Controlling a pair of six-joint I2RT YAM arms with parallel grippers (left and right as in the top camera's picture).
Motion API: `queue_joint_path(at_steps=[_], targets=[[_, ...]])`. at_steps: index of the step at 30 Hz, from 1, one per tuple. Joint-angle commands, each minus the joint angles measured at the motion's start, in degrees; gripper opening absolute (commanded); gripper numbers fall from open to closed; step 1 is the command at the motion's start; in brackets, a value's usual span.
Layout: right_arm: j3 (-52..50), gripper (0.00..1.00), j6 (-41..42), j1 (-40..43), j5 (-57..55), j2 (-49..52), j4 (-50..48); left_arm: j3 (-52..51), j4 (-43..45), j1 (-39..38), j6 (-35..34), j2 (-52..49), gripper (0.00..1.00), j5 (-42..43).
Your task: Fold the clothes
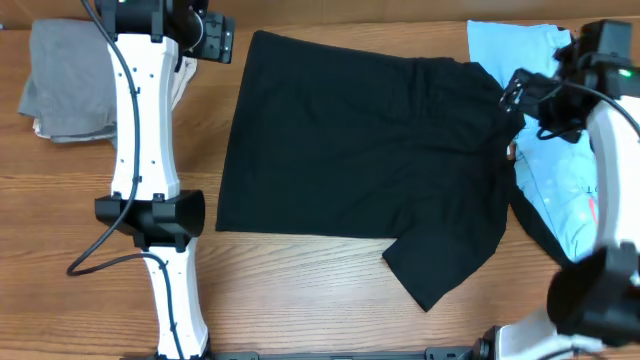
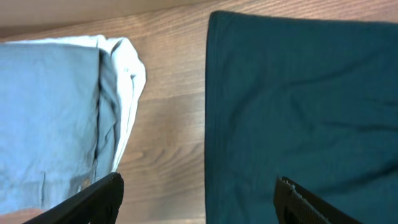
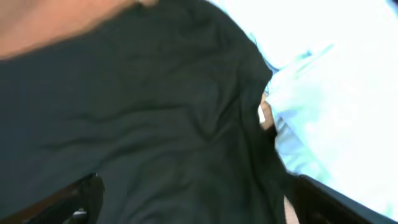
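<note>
Hovering released at either end of black T-shirt (image 1: 350, 140): left hand (image 2: 199, 183), right hand (image 3: 198, 183).

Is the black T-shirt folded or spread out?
Spread out. The black T-shirt lies flat across the table, one sleeve sticking out, its right edge rumpled against the light blue garment.

The only furniture in view is a wooden table (image 1: 300, 290). Its top has a warm brown colour, with fine darker grain lines that run from left to right in the overhead view. The surface looks smooth and a little matte. The light is soft and even, and the shadows on the wood are only faint. In the right wrist view the wood is blurred and looks more orange.
</note>
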State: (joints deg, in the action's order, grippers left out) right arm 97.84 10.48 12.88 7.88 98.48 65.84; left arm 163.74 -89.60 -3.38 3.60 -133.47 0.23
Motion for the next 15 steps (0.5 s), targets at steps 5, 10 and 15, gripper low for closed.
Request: queue_joint_path(at_steps=[5, 10, 15], targets=[[3.8, 1.0, 4.1, -3.3, 1.8, -20.0, 10.8, 0.9, -5.5, 0.8, -0.7, 15.5, 0.78, 0.2], [3.8, 1.0, 10.1, -5.7, -1.0, -26.7, 20.3, -1.0, -7.2, 0.8, -4.0, 20.9, 0.75, -0.5], [3.2, 1.0, 14.8, -6.5, -3.5, -33.9, 27.9, -10.3, -7.2, 0.8, -6.8, 28.8, 0.83, -0.9]])
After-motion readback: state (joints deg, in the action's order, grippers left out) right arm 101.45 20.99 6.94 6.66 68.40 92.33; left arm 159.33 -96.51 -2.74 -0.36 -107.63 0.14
